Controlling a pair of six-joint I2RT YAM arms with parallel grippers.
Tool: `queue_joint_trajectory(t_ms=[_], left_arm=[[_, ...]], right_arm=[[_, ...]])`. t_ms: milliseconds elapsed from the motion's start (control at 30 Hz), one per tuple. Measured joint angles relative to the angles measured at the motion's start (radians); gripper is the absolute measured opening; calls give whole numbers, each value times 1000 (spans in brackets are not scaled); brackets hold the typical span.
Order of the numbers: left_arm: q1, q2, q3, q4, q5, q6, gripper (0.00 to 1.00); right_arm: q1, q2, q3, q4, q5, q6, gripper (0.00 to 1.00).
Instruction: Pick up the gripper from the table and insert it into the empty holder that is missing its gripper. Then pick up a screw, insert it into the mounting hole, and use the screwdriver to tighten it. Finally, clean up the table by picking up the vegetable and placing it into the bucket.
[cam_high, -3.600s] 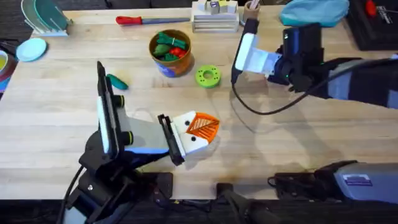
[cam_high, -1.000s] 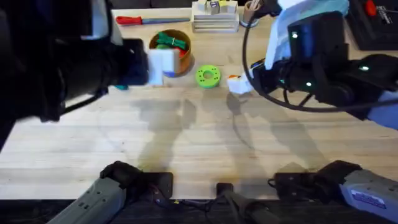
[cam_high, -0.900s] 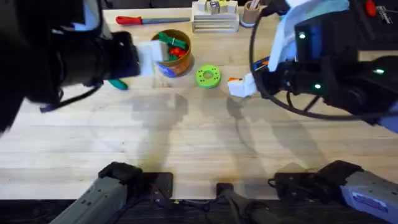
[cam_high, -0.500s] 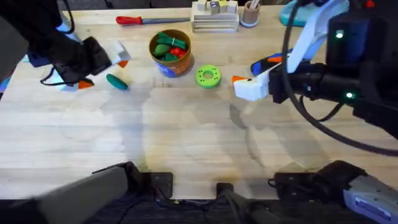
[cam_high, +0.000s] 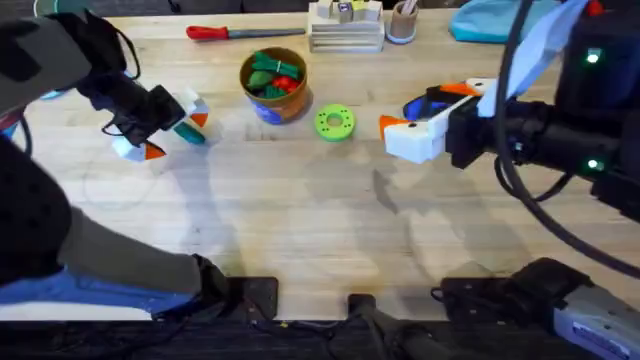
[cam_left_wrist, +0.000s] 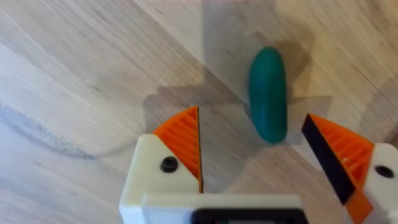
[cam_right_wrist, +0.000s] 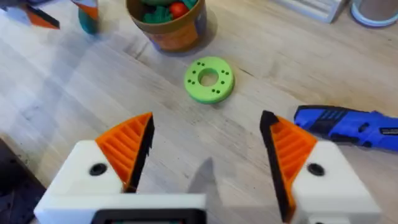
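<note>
While the vegetable (cam_left_wrist: 268, 93) lies between spread fingers (cam_left_wrist: 181, 144), table (cam_left_wrist: 74, 81) surrounds it.

I see a desk (cam_high: 320, 240) of pale wood, matt, with fine grain running along it. The vegetable (cam_left_wrist: 268, 102) looks like smooth dark green plastic with a dull sheen. My left hand (cam_left_wrist: 261, 162) has white moulded plastic blocks and orange ribbed pads (cam_left_wrist: 183, 140); the right hand (cam_right_wrist: 208, 149) matches. The screwdriver (cam_right_wrist: 348, 127) is glossy blue plastic. The green ring disc (cam_right_wrist: 209, 79) seems matt plastic, though I can't be sure. The bucket (cam_high: 273, 85) looks orange-brown with a slight gloss.
</note>
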Motion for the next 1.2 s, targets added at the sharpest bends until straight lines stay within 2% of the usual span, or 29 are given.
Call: queue_joint_trajectory(t_ms=[233, 300, 333, 433, 467, 667, 800, 933, 1033, 1200], left_arm=[[3, 72, 2, 77, -11, -14, 839], [4, 74, 2, 85, -8, -19, 681], [4, 75, 2, 86, -5, -22, 553], [3, 76, 7, 79, 0, -23, 85], [3, 76, 12, 74, 0, -23, 35], [-2, 66, 18, -11, 7, -33, 28], [-38, -5, 18, -55, 9, -41, 28], [-125, -147, 19, -50, 18, -45, 28], [-210, -250, 21, -6, 21, -47, 28], [-336, -321, 33, 88, 25, -99, 28]], right_arm=[[0, -39, 0, -1, 0, 52, 992], [0, -45, 0, -8, 0, 65, 992], [0, -46, 0, -10, 0, 68, 992], [0, -46, 0, -18, 0, 82, 992], [0, -46, 0, -18, 0, 86, 992], [0, -46, 0, -18, 0, 98, 992], [0, -46, 0, -18, 0, 101, 990], [0, -46, 0, -18, 0, 101, 991], [0, -46, 0, -18, 0, 101, 992], [0, -46, 0, -18, 0, 101, 991]])
